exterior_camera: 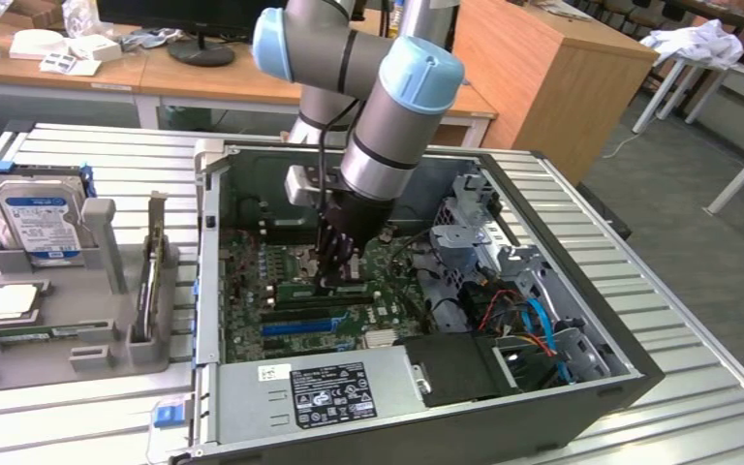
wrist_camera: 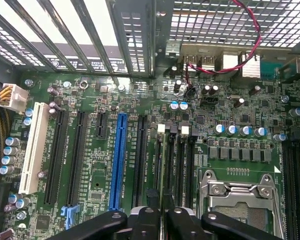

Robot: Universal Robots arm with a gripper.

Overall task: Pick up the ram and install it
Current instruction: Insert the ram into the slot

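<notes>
Where the slatted metal worktop (exterior_camera: 75, 145) carries an open computer case (exterior_camera: 514, 424), the grey-and-blue arm (exterior_camera: 391, 126) reaches down to the green motherboard (exterior_camera: 249, 291). Its end effector (exterior_camera: 344, 283) is clenched, black fingers (wrist_camera: 145, 222) nearly together, on the ram (exterior_camera: 301, 288). The ram is a pale green stick standing on edge at the memory slots (wrist_camera: 175, 165), stretching toward the exterior view's left.
</notes>
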